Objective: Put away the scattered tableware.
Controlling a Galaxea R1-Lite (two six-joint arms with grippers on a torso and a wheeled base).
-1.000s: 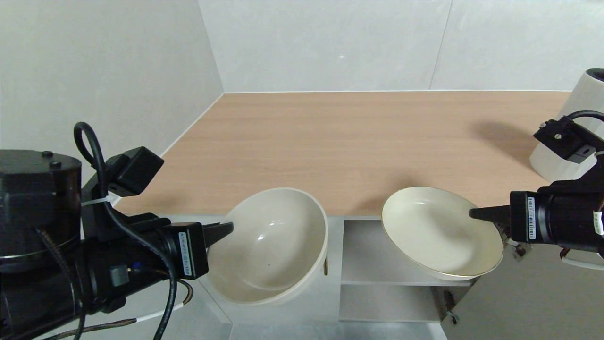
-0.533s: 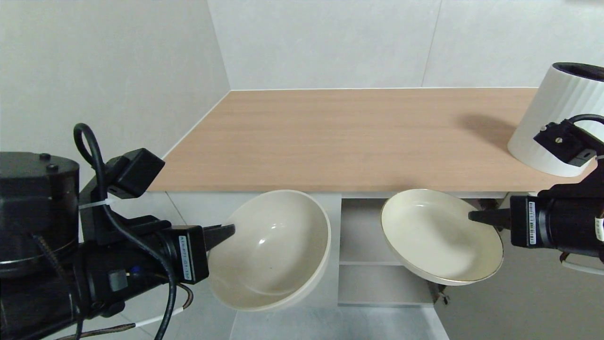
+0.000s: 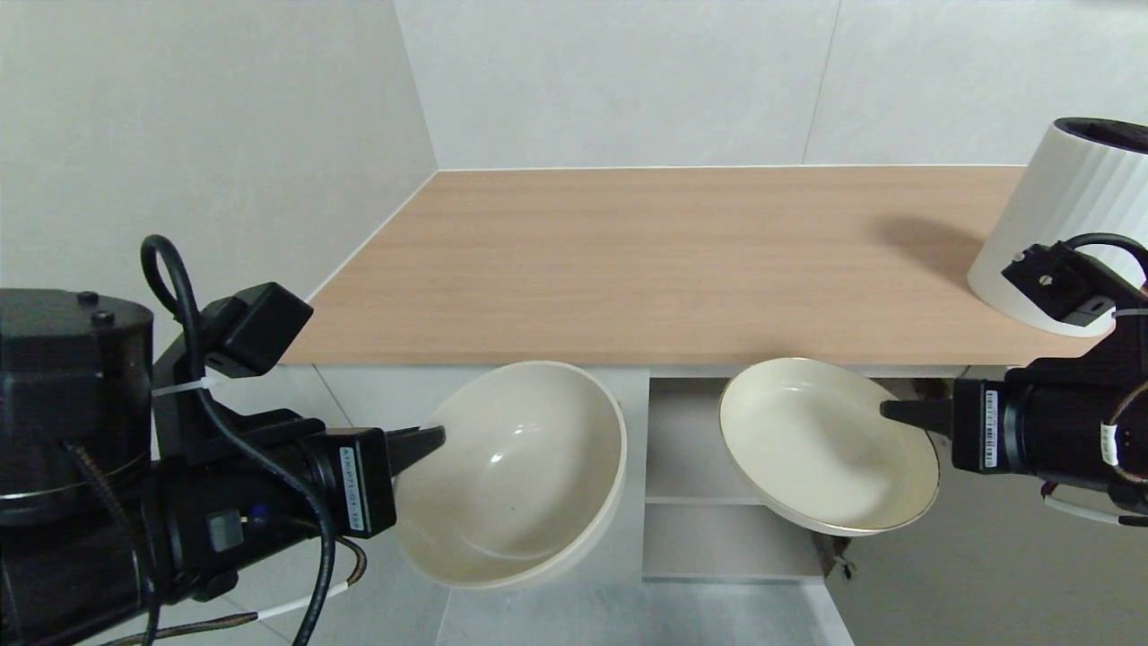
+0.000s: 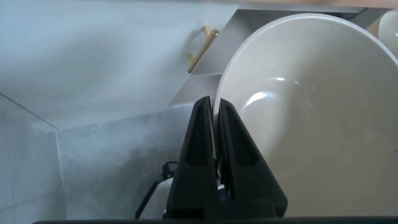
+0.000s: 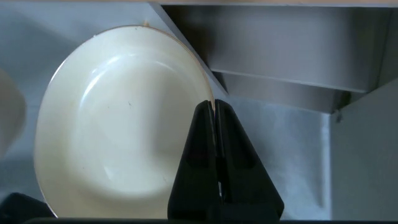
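bowl (image 3: 520,475) — left hand (image 3: 435,440) grips | plate (image 3: 825,449) — right hand (image 3: 888,413) grips | wooden counter (image 3: 664,260), grey walls (image 3: 628,81)

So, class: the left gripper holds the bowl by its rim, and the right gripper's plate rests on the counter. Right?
The plate does not rest on the counter: in the head view the right gripper holds it in the air before the open cabinet. The rest stands.
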